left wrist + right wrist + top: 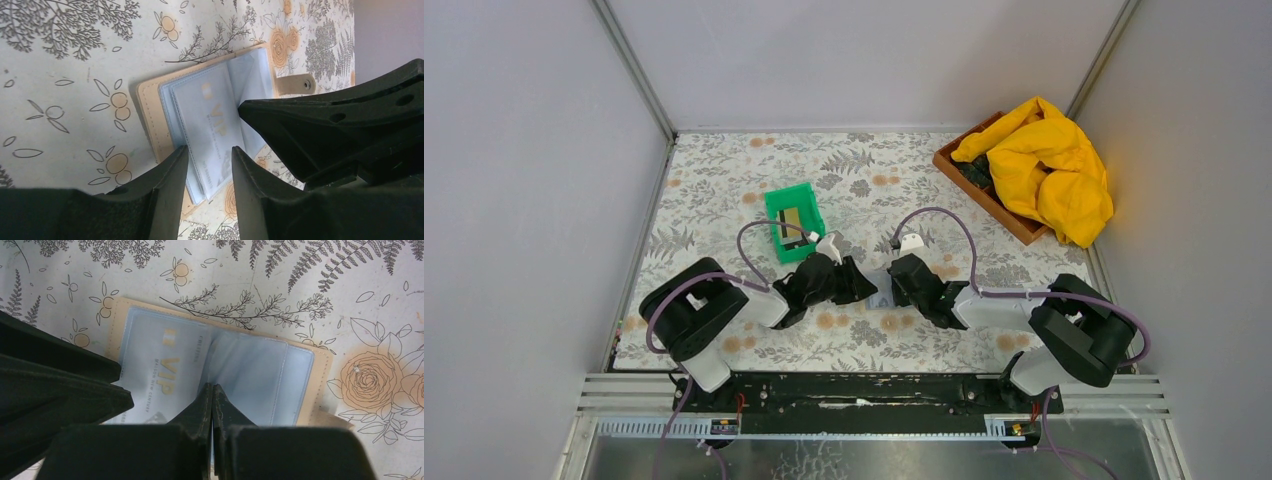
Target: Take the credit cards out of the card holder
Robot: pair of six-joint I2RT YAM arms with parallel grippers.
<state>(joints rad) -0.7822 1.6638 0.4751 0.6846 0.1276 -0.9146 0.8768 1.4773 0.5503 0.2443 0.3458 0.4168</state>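
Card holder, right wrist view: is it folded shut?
No, the card holder lies open flat, its blue-grey lining facing up with a VIP card in one sleeve.

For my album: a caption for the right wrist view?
Shut right gripper at the centre fold of the open card holder, a VIP card inside.

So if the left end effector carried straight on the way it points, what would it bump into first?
Probably the VIP card lying in the open card holder. The left end effector aims right at it, though depth is hard to judge.
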